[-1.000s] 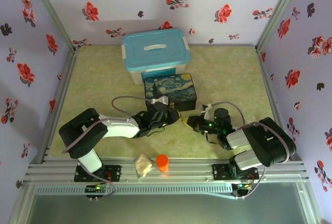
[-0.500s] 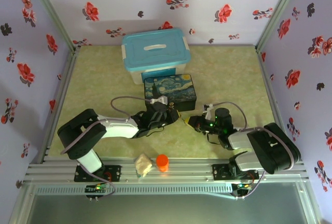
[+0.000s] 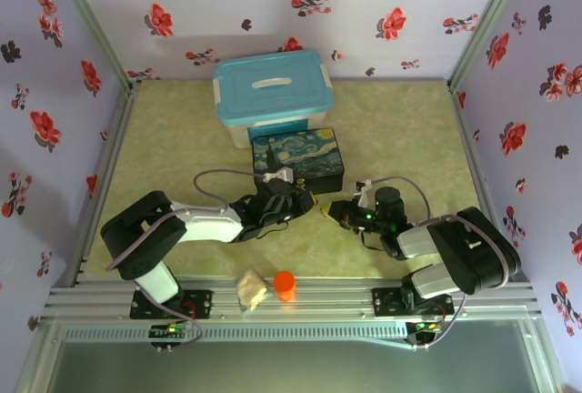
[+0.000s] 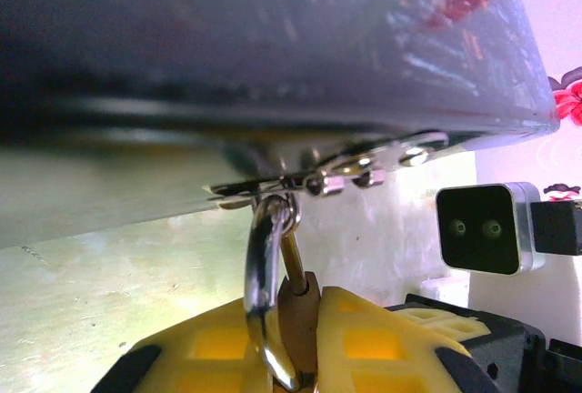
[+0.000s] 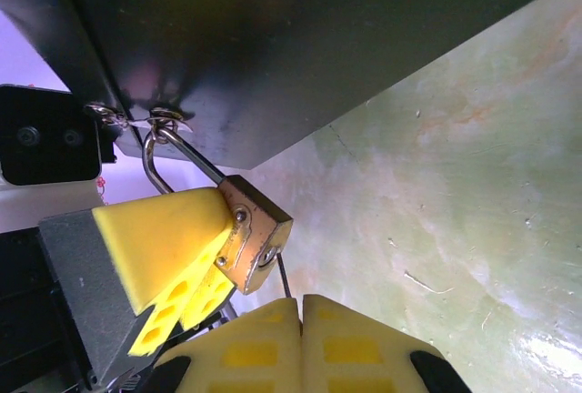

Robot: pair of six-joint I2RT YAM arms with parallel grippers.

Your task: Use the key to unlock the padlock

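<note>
Left claw is pinching the padlock between ribbed yellow pads. The padlock has a boxy brass body, tilted, and a thin steel U-shackle hooked through the metal clasp on the front edge of the glossy painted box. Its bottom face points at the right claw. That claw's yellow pads are pressed together on the key, a thin dark sliver. The key's tip is right at the padlock's bottom face; can't tell if it's in the slot. Painted box lid is down. Behind it is a plastic tub with its blue lid on, contents hidden. Counter is mottled green.
</note>
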